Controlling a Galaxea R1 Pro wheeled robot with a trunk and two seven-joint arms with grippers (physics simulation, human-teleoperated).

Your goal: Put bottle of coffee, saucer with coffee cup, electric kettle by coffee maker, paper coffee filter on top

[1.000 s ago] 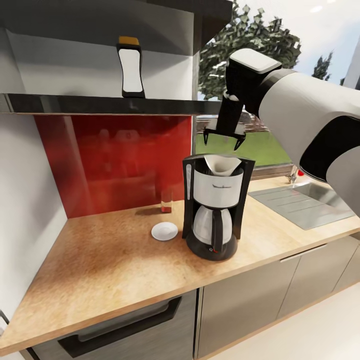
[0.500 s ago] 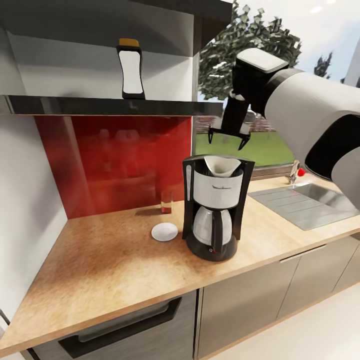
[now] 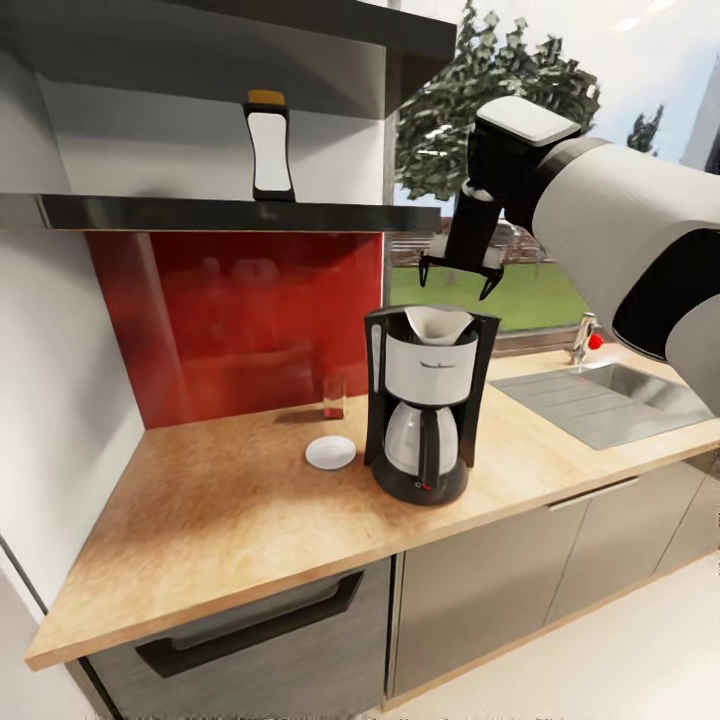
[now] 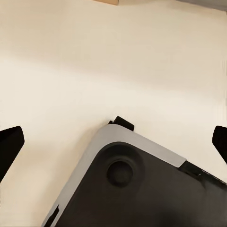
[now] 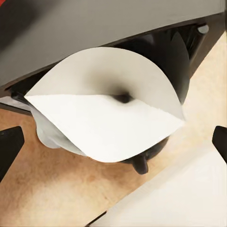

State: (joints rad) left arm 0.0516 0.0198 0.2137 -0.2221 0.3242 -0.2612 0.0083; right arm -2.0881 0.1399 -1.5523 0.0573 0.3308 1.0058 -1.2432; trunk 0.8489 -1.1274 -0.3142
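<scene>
**Filter sits in the coffee maker, right gripper open above it**

The coffee maker [image 3: 428, 405] stands upright on the kitchen countertop [image 3: 230, 520], between the red backsplash [image 3: 240, 320] and the steel sink [image 3: 600, 395]. The paper coffee filter [image 3: 438, 325] rests in its open top, a white cone with its mouth upward; from the right wrist camera the filter [image 5: 106, 106] shows as a wide white funnel sitting in the black housing.

The right gripper [image 3: 461, 275] hangs in the air above the coffee maker, its two fingers spread apart and holding nothing, clear of the filter. The white and black right arm [image 3: 600, 210] reaches in from the side, in front of the window.

The saucer [image 3: 330, 452] lies flat on the counter just beside the machine, on the backsplash side, bare on top. A small glass [image 3: 334, 398] stands behind it, against the backsplash; it seems to have something red at the bottom, though that is hard to make out.

The bottle of coffee [image 3: 270, 145] stands upright on the kitchen shelf [image 3: 230, 212], well above the counter.

The left gripper [image 4: 113, 142] points down at a pale floor and a grey and black part of the robot's base [image 4: 137, 189]; its dark fingertips sit far apart.
</scene>
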